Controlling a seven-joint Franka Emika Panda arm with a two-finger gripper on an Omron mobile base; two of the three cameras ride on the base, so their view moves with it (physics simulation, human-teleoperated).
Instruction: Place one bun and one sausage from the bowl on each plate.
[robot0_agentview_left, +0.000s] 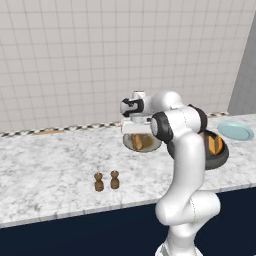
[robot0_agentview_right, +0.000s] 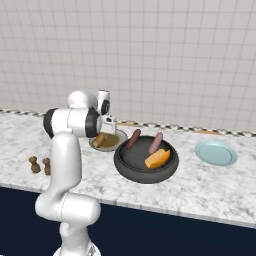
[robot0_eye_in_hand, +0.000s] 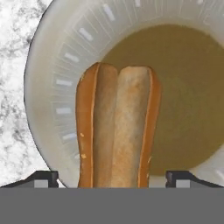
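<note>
Gripper (robot0_eye_in_hand: 112, 177) fingertips stand wide apart on either side of a split golden-tan oblong bun (robot0_eye_in_hand: 117, 127) lying on the beige-grey rimmed plate with brown centre (robot0_eye_in_hand: 48, 87), beside the dark round bowl (robot0_agentview_right: 146, 161) holding two reddish-brown sausages (robot0_agentview_right: 155, 143) and another bun (robot0_agentview_right: 157, 159).

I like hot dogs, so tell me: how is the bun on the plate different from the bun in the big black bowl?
The bun on the plate lies on the beige plate, between the open gripper tips; the bun in the bowl lies in the dark bowl beside two sausages. The plate's bun shows its split top; the bowl's shows its split too. Both are oblong and golden.
</note>
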